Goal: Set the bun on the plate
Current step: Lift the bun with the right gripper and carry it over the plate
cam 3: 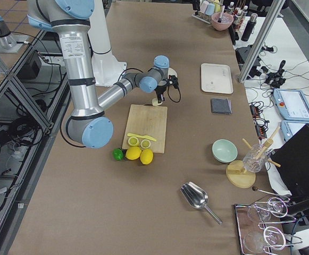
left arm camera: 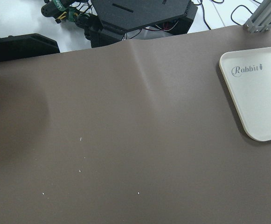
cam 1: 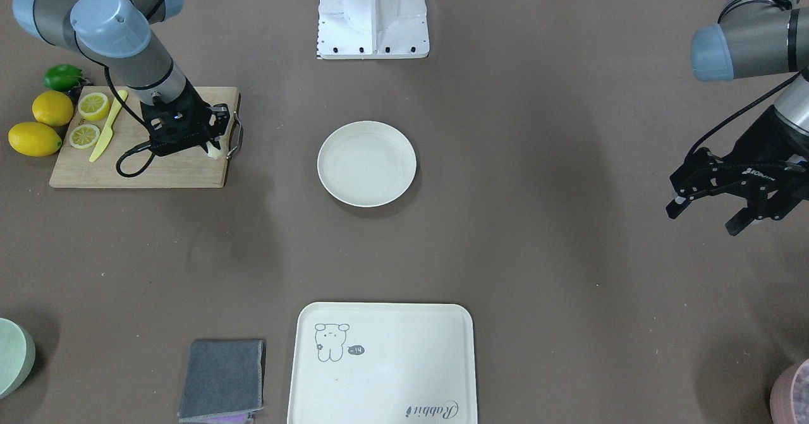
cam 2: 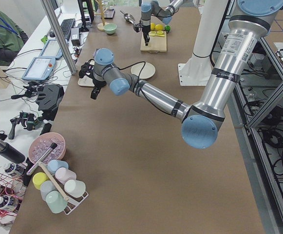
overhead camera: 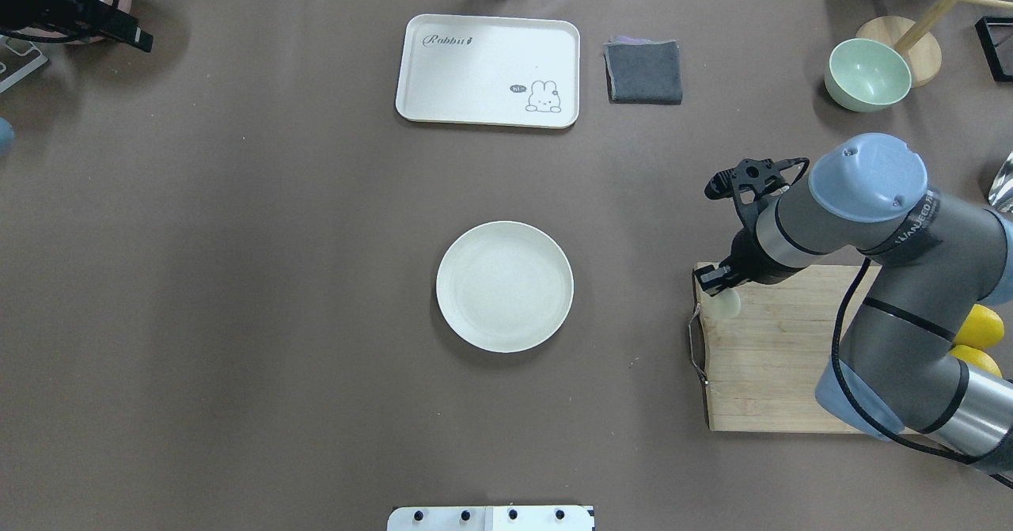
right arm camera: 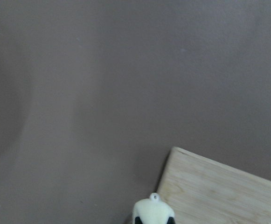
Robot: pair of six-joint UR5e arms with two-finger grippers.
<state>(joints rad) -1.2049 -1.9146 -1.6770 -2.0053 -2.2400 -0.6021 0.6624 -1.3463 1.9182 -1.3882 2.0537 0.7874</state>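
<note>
The bun, a small pale cream lump, sits clamped between the two black fingertips of the right gripper, which is clenched on it. It is at the corner of the wooden cutting board nearest the plate, just beside the board's metal handle. Whether the bun touches the board or hangs just above it cannot be told. The right wrist view shows the bun's top poking out between the fingertips, with the board's corner under it and brown table beyond.

The plate, round and off-white, lies at the table's middle, well apart from the bun and with nothing on it.

On the far end of the board from the bun lie two lemon halves and a yellow knife. Two whole lemons and a lime lie on the table just beside that end.

The left gripper is over bare table at the opposite end, its fingers spread apart and holding nothing.

Across the table from the robot lie a rectangular cream tray, a folded grey cloth next to it, and a pale green bowl further along.
</note>
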